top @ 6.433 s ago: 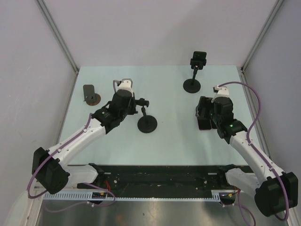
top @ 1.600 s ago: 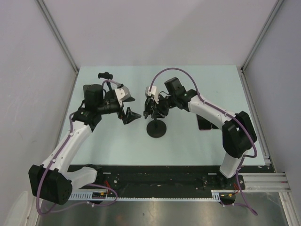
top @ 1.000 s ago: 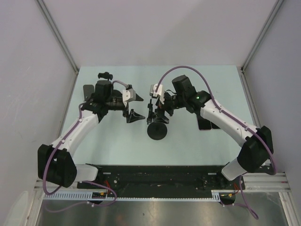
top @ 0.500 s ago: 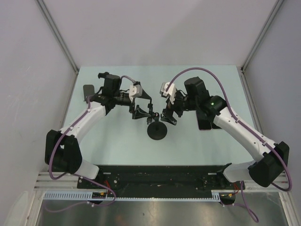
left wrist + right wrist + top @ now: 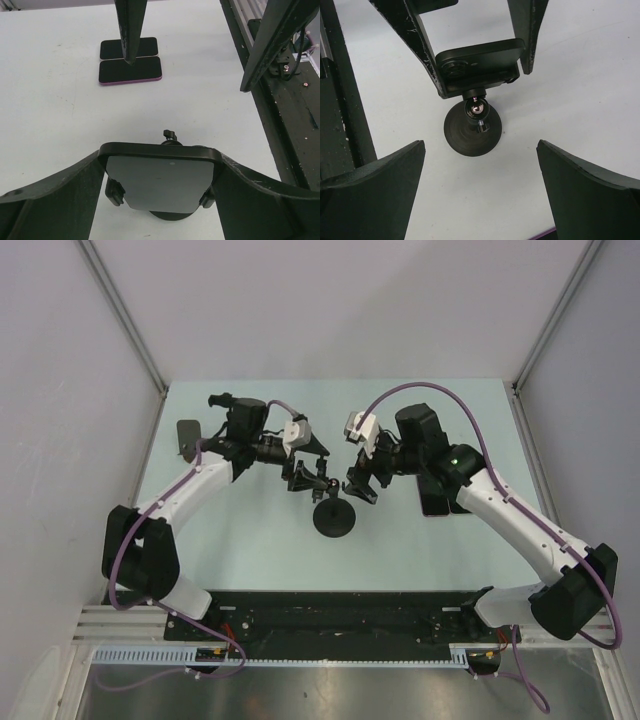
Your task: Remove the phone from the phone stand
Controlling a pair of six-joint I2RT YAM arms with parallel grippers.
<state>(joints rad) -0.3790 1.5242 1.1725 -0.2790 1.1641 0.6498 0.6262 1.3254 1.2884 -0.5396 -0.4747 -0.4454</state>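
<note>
Left fingers (image 5: 50, 200) bracket the phone (image 5: 162, 182), upright on its stand (image 5: 472, 131) mid-tabletop (image 5: 240, 540).
Top: they sit closer in than half a second back. Left wrist: fingers hug the long sides, can't tell if clamped; rigid, slick glass, so squeeze those edges. Right wrist: right fingers (image 5: 370, 185) spread wide, empty.

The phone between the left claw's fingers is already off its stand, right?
Not quite. The phone does sit between the left claw's fingers, but it is still on its stand. The left wrist view shows the stand's clips hugging the phone's sides, with the round base just below it.
</note>
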